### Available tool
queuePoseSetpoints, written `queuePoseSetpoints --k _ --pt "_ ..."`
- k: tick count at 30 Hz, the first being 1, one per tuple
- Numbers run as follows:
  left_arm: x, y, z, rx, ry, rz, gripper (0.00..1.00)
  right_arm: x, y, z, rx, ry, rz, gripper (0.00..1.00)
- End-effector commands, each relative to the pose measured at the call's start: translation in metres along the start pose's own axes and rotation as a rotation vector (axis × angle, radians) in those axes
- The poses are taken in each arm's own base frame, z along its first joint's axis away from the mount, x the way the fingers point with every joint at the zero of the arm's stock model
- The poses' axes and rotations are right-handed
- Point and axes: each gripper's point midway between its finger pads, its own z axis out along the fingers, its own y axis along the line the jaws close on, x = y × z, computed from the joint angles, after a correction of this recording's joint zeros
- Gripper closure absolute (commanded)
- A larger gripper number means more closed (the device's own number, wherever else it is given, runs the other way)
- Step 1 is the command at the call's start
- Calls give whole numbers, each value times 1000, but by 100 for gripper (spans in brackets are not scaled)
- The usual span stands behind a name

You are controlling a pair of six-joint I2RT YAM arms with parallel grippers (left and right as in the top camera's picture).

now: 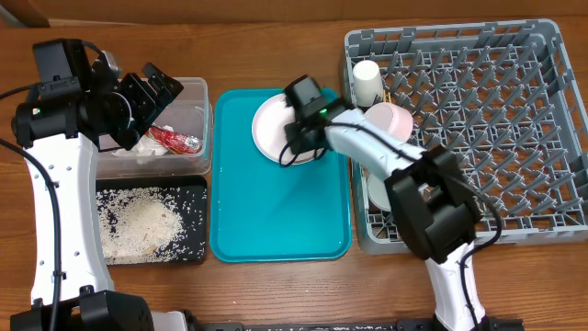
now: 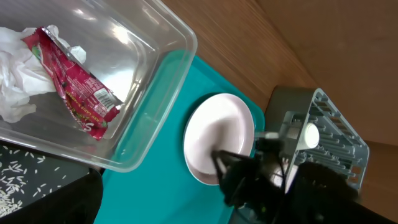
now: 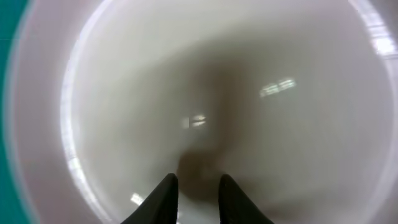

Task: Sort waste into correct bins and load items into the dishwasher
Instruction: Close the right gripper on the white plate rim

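Plate (image 1: 269, 129) of pale pink lies on the teal tray (image 1: 276, 221), toward its far end, with the right jaws hanging directly over its hollow; in the right wrist view the two dark fingertips (image 3: 166, 194) stand narrowly apart, only the glossy plate surface showing between them, nothing clamped. The left jaws stand spread wide and empty above the clear tub (image 1: 195, 115), which sits on the desk (image 1: 276, 46) just left of the teal tray; inside the tub lie the crumpled white napkin (image 1: 142, 152) and the red-and-white wrapper (image 1: 175, 140), the wrapper resting partly against the napkin. The left wrist view gives the same pair through the tub's open top, and beyond it the plate on the teal tray with the right arm (image 2: 261, 180) over its near edge. Just in front of the tub sits the black tray (image 1: 197, 188), holding a spread of white rice (image 1: 138, 221), thickest toward its left half. The grey dish rack (image 1: 514, 138) stands right of the teal tray; a small white cup (image 1: 367, 78) stands in its far-left corner; a pale bowl (image 1: 393, 119) sits just beside the cup, nearer the camera; another pale shape in the rack's near-left corner is largely hidden by the right arm.
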Motion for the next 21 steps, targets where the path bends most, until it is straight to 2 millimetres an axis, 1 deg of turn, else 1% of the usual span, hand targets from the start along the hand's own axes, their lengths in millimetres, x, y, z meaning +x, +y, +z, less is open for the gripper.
queuePoseSetpoints --k 1,2,4,7,9,12,14,15,18,20,21 --pt "-3 -4 -3 13 -8 6 0 25 57 1 -165 76 -84 76" --pt "-3 -4 -3 13 -8 6 0 30 68 1 -189 87 -100 75" --pt "-3 -4 -3 13 -8 6 0 40 85 0 -217 108 -126 75" --pt "-3 -4 -3 13 -8 6 0 51 104 -1 -226 126 -165 75" --pt "-3 -4 -3 12 -8 6 0 55 111 -1 -231 130 -181 75" --pt "-3 -4 -3 13 -8 6 0 53 110 -1 -215 116 -186 75" --pt "-3 -4 -3 13 -8 6 0 40 98 -5 -172 80 -174 75" --pt "-3 -4 -3 13 -8 6 0 31 92 -10 -159 60 -163 75" --pt "-3 -4 -3 13 -8 6 0 -2 80 -38 -165 -8 -125 75" --pt "-3 -4 -3 12 -8 6 0 -24 71 -61 -164 -62 -103 75" --pt "-3 -4 -3 12 -8 6 0 -34 66 -70 -165 -88 -92 73"
